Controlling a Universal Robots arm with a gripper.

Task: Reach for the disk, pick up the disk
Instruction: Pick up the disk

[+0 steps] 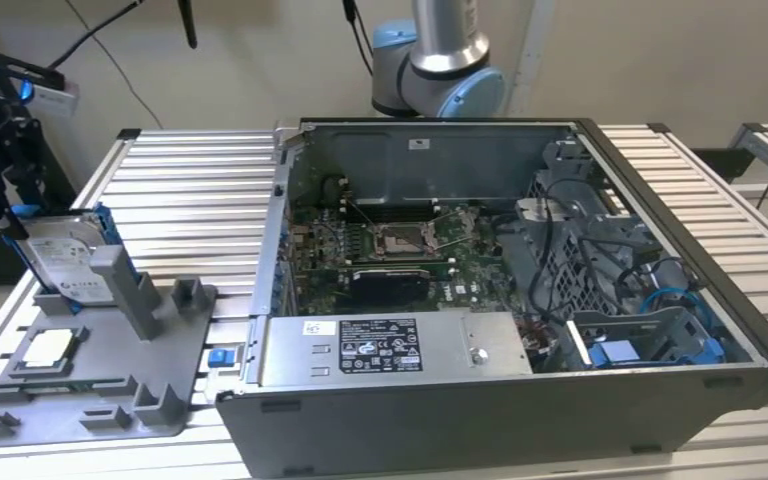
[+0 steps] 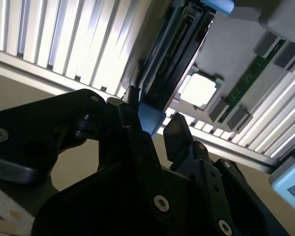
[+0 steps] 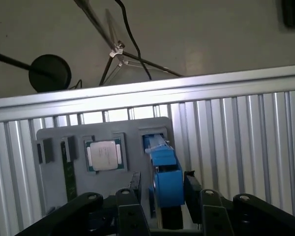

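Blue bracket and silver casing mark the disk (image 1: 64, 258), standing on edge in a grey holder (image 1: 157, 310) on the tabletop (image 1: 184, 165), at 9 o'clock from the case (image 1: 491, 425) in the exterior view. Its long axis runs near 12-to-6 there. The pincer (image 1: 13, 215) hangs at about 11 o'clock from the disk's middle. In the first wrist view its fingers (image 3: 191, 189) are spread, straddling the blue edge (not clamped, I judge).

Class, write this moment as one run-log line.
tool: around disk blue bracket | disk: standing in grey holder | lifted: not yet
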